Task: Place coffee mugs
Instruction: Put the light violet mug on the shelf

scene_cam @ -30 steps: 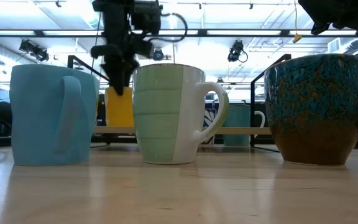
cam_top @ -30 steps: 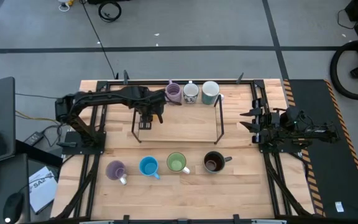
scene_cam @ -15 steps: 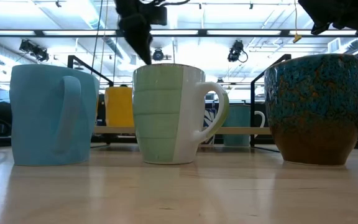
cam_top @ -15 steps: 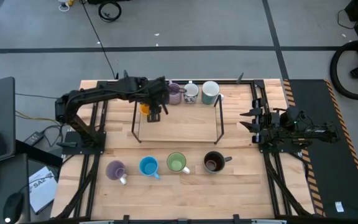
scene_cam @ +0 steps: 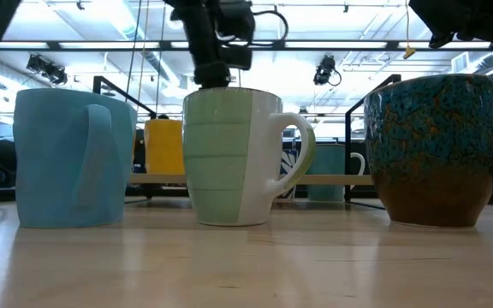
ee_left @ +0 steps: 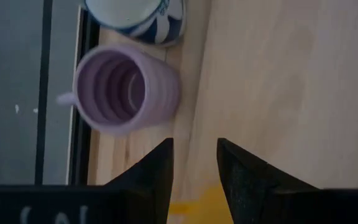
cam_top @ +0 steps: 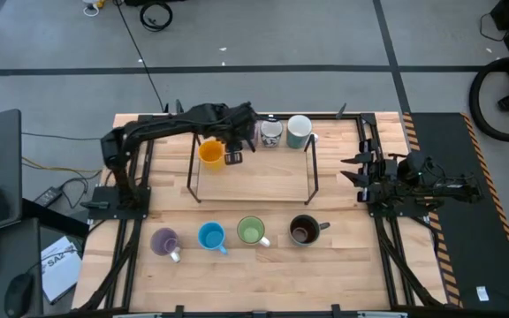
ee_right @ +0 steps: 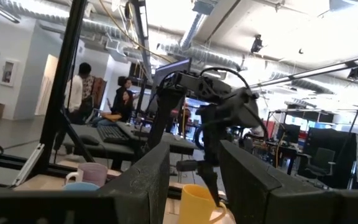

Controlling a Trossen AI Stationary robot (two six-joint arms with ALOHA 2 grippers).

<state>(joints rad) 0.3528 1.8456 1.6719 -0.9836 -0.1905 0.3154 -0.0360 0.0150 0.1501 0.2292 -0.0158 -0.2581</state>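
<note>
The orange mug (cam_top: 210, 152) stands on its base inside the black wire frame (cam_top: 311, 173), at the frame's left side. The purple mug (ee_left: 126, 90) stands just right of it at the table's far edge, followed by the white patterned mug (cam_top: 271, 132) and the pale teal mug (cam_top: 300, 131). My left gripper (cam_top: 234, 156) hovers open above the gap between the orange and purple mugs, touching neither. On the near side stand the lavender (cam_top: 164, 241), blue (cam_top: 211, 237), green (cam_top: 252, 231) and dark (cam_top: 303, 230) mugs. My right gripper (cam_top: 360, 172) waits open at the table's right side.
The wire frame's thin bars surround the orange mug, with bare wood (cam_top: 254, 181) inside the frame to its right. Metal rails (cam_top: 140, 203) run along the table's left and right sides. People sit at desks (ee_right: 120, 106) in the room beyond.
My left gripper was down on the orange mug a second ago. It has let go, risen and moved toward the table's right and far edge, toward the purple mug. The orange mug stays standing where it was.
</note>
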